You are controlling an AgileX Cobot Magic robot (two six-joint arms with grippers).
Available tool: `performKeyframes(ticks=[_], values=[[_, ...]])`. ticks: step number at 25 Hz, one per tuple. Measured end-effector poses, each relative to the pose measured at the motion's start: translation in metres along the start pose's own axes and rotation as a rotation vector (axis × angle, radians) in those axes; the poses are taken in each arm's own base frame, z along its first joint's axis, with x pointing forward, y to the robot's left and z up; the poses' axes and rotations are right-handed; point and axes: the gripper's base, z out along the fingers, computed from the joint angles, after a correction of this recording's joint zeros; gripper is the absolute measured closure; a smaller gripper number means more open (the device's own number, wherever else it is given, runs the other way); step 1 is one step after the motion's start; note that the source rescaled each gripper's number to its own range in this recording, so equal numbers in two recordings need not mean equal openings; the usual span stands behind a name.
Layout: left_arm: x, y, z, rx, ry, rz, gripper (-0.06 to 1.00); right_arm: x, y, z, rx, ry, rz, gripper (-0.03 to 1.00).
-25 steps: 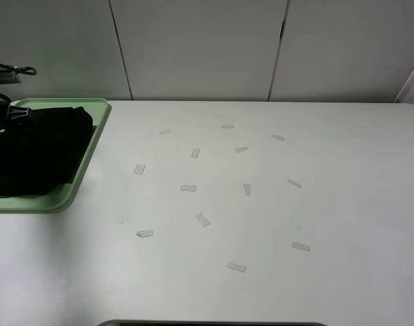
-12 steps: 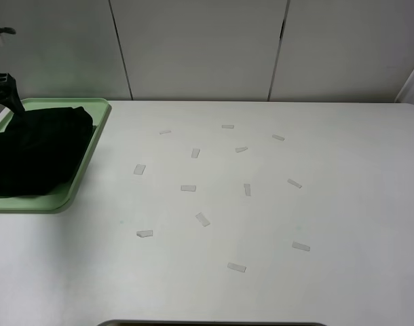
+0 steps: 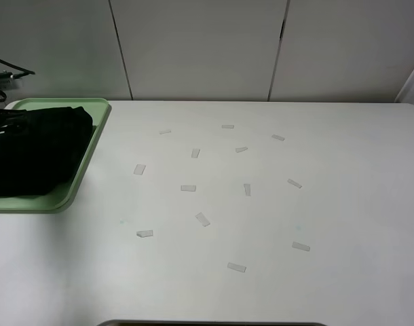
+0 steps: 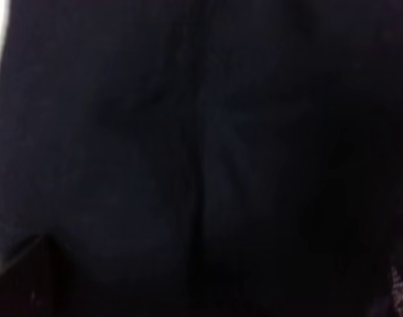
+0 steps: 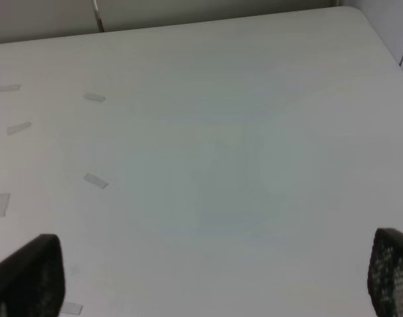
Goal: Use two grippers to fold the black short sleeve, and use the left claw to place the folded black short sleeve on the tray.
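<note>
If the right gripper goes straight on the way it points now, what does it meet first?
Probably the bare white table. Between the open right gripper fingers only tabletop shows; the tape strips lie off to one side. Depth is hard to judge.

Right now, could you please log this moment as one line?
folded black fabric T-shirt: on mint-green plastic tray | right gripper: open, empty

short sleeve in tray | tray on table far-left

The black short sleeve fills almost the whole view, dark and blurry, with one soft crease running down it.
</note>
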Motion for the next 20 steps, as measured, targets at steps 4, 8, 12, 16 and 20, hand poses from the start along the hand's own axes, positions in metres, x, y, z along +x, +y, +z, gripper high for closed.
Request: performKeyframes(ticks=[4,8,12,16,20], values=[[0.0,0.001,0.028,-0.001,0.044,0.004,-0.05,0.0,0.0,0.0,0.0,0.0,0.0,-0.03],[0.0,0.001,0.034,-0.002,0.054,0.008,-0.05,0.0,0.0,0.0,0.0,0.0,0.0,-0.03],[-0.001,-0.001,0.026,0.006,0.053,0.007,-0.05,0.0,0.0,0.0,0.0,0.0,0.0,-0.03],[-0.001,-0.006,-0.008,0.014,0.0,0.016,-0.05,0.0,0.0,0.0,0.0,0.0,0.0,-0.03],[0.006,-0.009,-0.05,0.011,-0.058,0.029,-0.05,0.0,0.0,0.0,0.0,0.0,0.0,-0.03]])
